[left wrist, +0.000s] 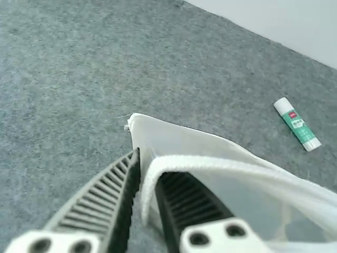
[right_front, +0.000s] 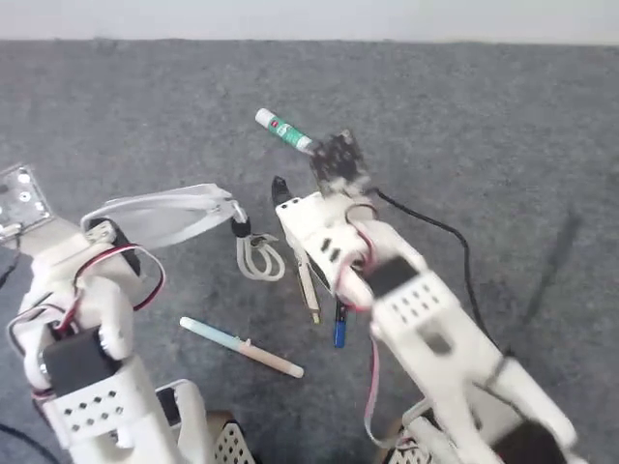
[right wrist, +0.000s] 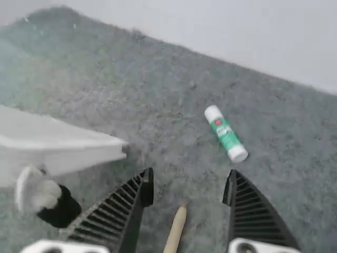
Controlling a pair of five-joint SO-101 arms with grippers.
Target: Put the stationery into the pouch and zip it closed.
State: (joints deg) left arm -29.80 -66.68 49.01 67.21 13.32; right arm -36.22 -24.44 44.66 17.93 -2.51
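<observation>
A translucent white pouch (right_front: pixel 160 215) lies left of centre, and my left gripper (left wrist: pixel 145 174) is shut on its rim (left wrist: pixel 210 166); the same gripper (right_front: pixel 104 233) sits at the pouch's left end. My right gripper (right wrist: pixel 187 187) is open above the carpet by the pouch's zip end (right wrist: pixel 58 145), over the tip of a wooden pencil (right wrist: pixel 176 229). That pencil (right_front: pixel 308 285) lies under the right arm. A green and white glue stick (right_front: pixel 285 130) (right wrist: pixel 225 133) (left wrist: pixel 296 132) lies farther back. A pastel pen (right_front: pixel 242 346) and a blue pen (right_front: pixel 339 324) lie near the front.
A white cord loop (right_front: pixel 259 256) hangs from the pouch's black pull (right wrist: pixel 52 208). The right arm's black cable (right_front: pixel 440 232) trails to the right. Grey carpet (right_front: pixel 484 126) covers the table up to the pale wall behind.
</observation>
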